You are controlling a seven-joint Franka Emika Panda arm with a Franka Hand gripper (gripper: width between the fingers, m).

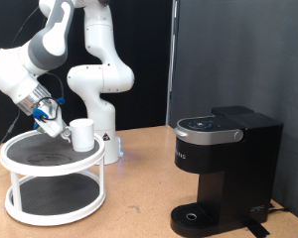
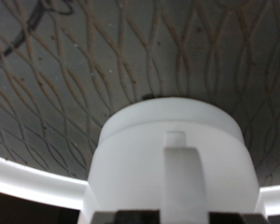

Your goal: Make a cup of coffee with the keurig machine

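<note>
The cup (image 1: 82,134) is a plain white mug on the top tier of a white round stand (image 1: 30,156) at the exterior view's left. My gripper (image 1: 60,126) is right beside it, on the side toward the exterior view's left. In the wrist view the cup (image 2: 168,140) fills the lower middle of the frame and its handle (image 2: 179,177) runs down between my gripper's (image 2: 177,217) dark fingertips, which sit close on both sides of it. The keurig machine (image 1: 223,169) stands at the exterior view's right with its lid down and its round drip base (image 1: 197,218) empty.
The two-tier stand has a dark mesh top (image 2: 75,84) and a lower shelf (image 1: 50,193). The robot's white base (image 1: 97,89) rises behind the stand. Brown tabletop (image 1: 139,203) lies between the stand and the machine. A black curtain hangs behind.
</note>
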